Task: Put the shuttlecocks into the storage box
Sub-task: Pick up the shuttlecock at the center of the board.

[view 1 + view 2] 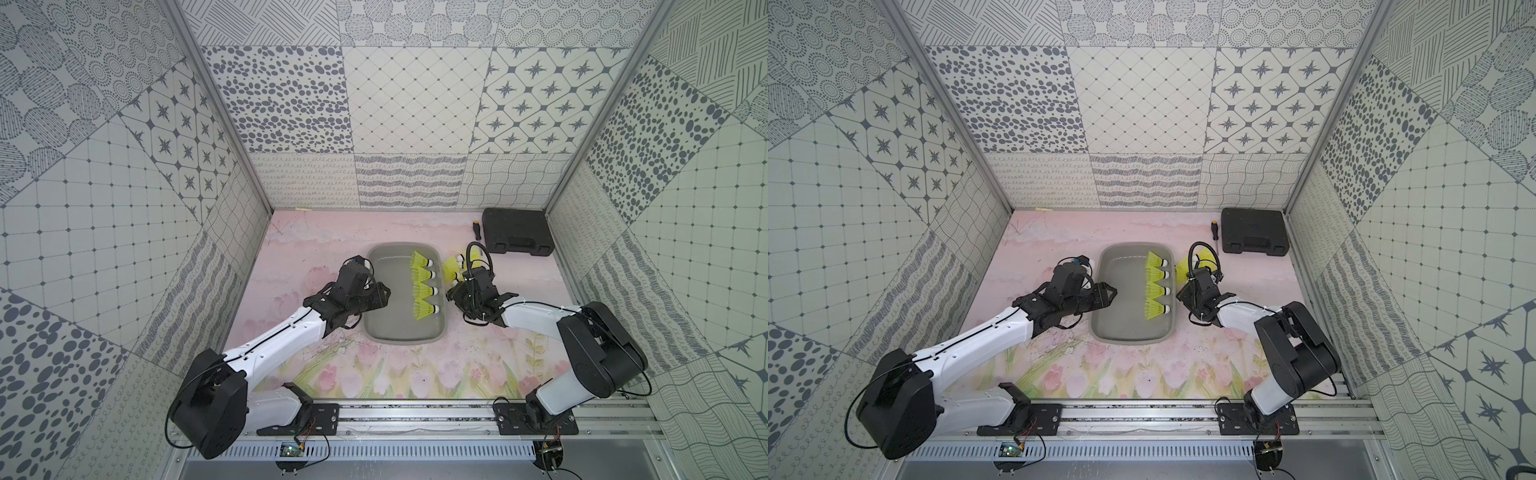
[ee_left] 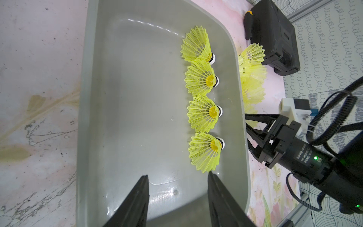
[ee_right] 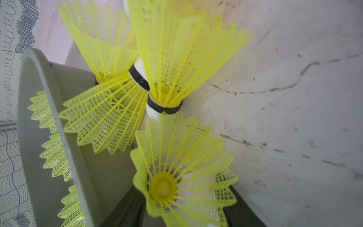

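Shuttlecocks, neon yellow with white tips: four (image 1: 423,286) lie in a row inside the grey storage box (image 1: 388,286), against its right wall. A tangled cluster (image 1: 451,266) sits outside on the pink floral mat, just beside that wall.

We see the left gripper (image 2: 176,175) over the box, jaws moderately apart and empty. The right gripper (image 3: 184,191) straddles one shuttlecock (image 3: 176,167) of the cluster, its skirt facing the wrist camera. We cannot tell whether the jaws press it.

Risks, in our judgement:
- The mesh skirt may buckle and slip.
- A neighbour (image 3: 176,59) touches its rim with its tip and could be dragged along.
- The finger on the box side is close to the wall and may shove it.

Writing: small white print on the right arm's motor (image 2: 302,159) is unreadable. We find no brand on the black case (image 1: 517,230) or the screwdriver (image 1: 476,232).
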Available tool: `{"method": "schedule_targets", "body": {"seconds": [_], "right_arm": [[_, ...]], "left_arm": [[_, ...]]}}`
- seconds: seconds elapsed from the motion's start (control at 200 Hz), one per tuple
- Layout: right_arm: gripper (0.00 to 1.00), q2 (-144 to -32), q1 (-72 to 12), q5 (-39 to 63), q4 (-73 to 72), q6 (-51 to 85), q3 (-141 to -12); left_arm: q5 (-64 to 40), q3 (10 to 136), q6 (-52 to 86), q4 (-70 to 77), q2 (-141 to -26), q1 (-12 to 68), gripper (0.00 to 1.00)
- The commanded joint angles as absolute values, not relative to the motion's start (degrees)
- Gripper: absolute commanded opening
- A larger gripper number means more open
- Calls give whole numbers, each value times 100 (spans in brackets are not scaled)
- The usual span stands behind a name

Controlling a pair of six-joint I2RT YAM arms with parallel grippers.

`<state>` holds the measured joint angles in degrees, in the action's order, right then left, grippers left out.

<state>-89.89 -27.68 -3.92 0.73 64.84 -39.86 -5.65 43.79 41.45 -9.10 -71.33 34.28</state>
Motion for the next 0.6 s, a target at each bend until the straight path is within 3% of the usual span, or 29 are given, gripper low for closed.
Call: {"method": "schedule_targets", "body": {"seconds": [0.0,0.19,0.595], "right_arm": [[50,-9007,-2708,-605,177,6301,-3970],[37,-8710,-2349,-398,235,5848,-3650],[37,-7911,-1463,192,1567,3865,-3631]], "left_arm": [[-633,4351,4009,-790,-7124,3355,51],[-628,4343,4008,-804,-7114,3351,51],[-682,4362,4017,-811,-7138,3358,51]]}}
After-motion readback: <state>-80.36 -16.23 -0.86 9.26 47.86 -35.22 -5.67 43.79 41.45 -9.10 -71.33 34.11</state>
